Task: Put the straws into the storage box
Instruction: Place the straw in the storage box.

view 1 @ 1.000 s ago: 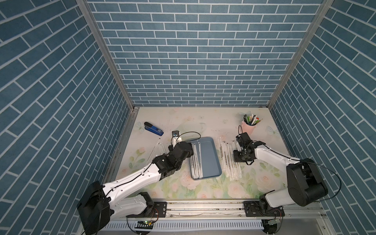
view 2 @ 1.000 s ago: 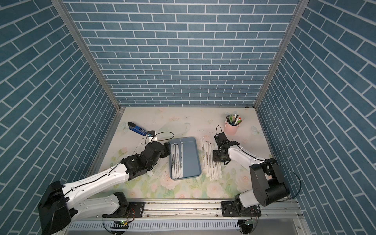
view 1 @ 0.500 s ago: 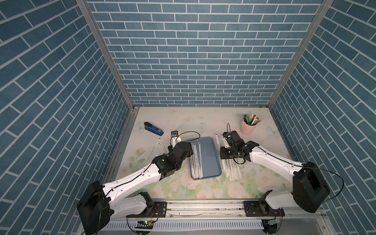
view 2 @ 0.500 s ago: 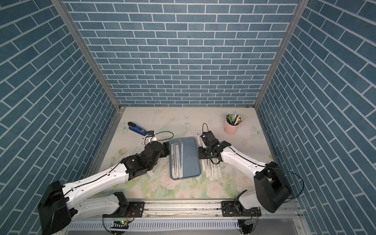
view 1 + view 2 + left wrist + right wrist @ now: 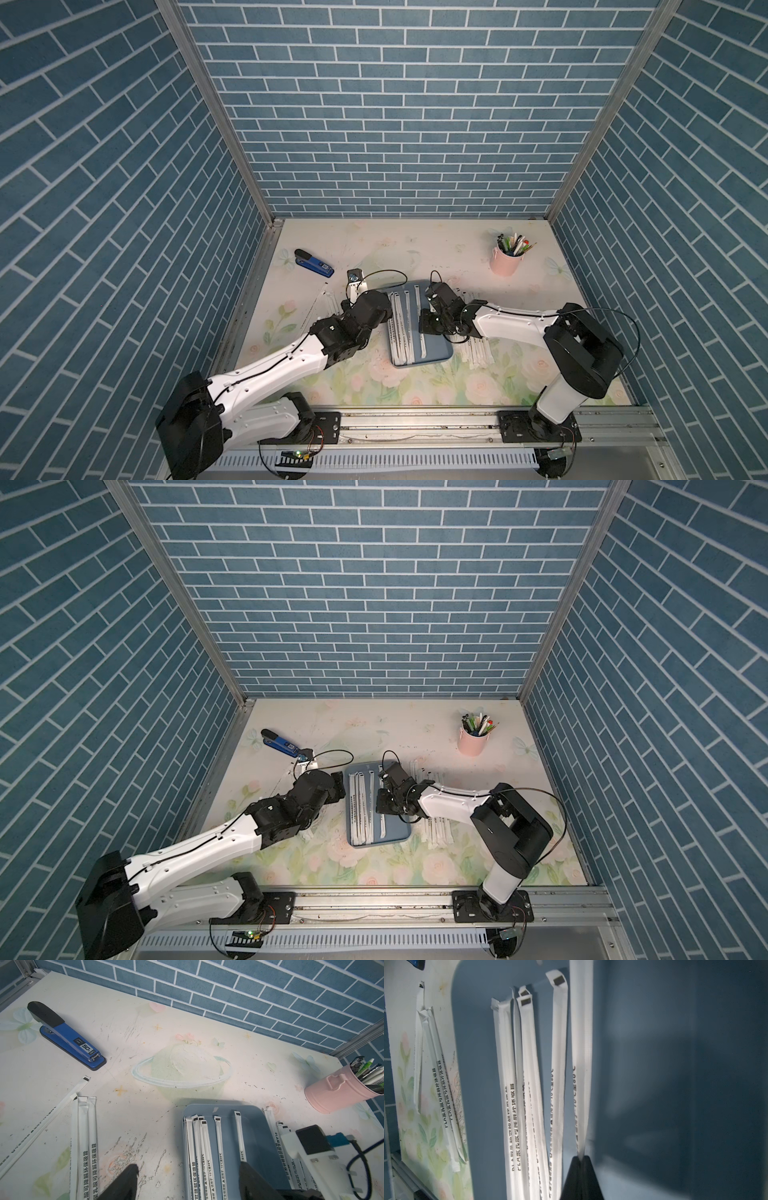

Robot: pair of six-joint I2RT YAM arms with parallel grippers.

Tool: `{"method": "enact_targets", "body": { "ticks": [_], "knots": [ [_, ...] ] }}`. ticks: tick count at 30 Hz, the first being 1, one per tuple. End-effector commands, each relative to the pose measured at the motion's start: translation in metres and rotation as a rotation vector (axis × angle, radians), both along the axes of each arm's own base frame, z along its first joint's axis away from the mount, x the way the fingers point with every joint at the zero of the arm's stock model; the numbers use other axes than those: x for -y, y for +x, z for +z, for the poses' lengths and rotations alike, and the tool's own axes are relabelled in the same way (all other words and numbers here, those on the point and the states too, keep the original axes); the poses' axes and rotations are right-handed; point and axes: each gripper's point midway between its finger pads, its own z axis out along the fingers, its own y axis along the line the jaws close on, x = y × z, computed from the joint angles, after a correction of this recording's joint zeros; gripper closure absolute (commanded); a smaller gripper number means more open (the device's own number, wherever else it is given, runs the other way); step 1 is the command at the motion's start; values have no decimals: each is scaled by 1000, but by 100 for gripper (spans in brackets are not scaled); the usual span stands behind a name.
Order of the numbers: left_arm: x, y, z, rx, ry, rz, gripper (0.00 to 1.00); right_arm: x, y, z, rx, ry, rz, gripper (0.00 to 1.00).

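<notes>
**Top views**
- Storage box [image 5: 438, 351]: blue-grey tray, mid-table [image 5: 374, 249], long axis running 12 to 6 o'clock.
- Straws [image 5: 401, 332]: a batch lies lengthwise in the box's 9 o'clock half.
- Loose straws [image 5: 478, 353]: on the table just beside the box's 3 o'clock rim. A few more straws [image 5: 328, 299] lie at its 9 o'clock.
- Stapler [image 5: 313, 262]: at 10 o'clock from the box.
- Pink cup [image 5: 505, 264], holding pens [image 5: 513, 245]: at 2 o'clock, well apart.

**Left wrist view**
- Left gripper [image 5: 187, 1182]: fingers spread wide, gripping nothing. It straddles the box's rim, one finger over the table and one over the box floor.

**Right wrist view**
- Right gripper [image 5: 580, 1160]: fingers pressed together, pinching one straw [image 5: 581, 1064]. That straw runs over the box floor beside the batch. Whether it touches the floor cannot be told.
</notes>
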Motion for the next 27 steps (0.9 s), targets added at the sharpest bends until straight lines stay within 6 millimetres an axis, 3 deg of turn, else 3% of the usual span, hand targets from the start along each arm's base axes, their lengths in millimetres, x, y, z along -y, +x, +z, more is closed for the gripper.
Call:
{"method": "enact_targets", "body": {
  "ticks": [1,21,27],
  "knots": [
    [-11,-2,3,5,4,33,21,-10,-7,-8,-62,41,1,96],
    [-17,-4,1,5,7,52,21,-26,-12,-21,-146,49,44,95],
    [-22,-5,-7,-23,11,70,22,-21,-7,-13,-112,17,44,81]
  ]
}}
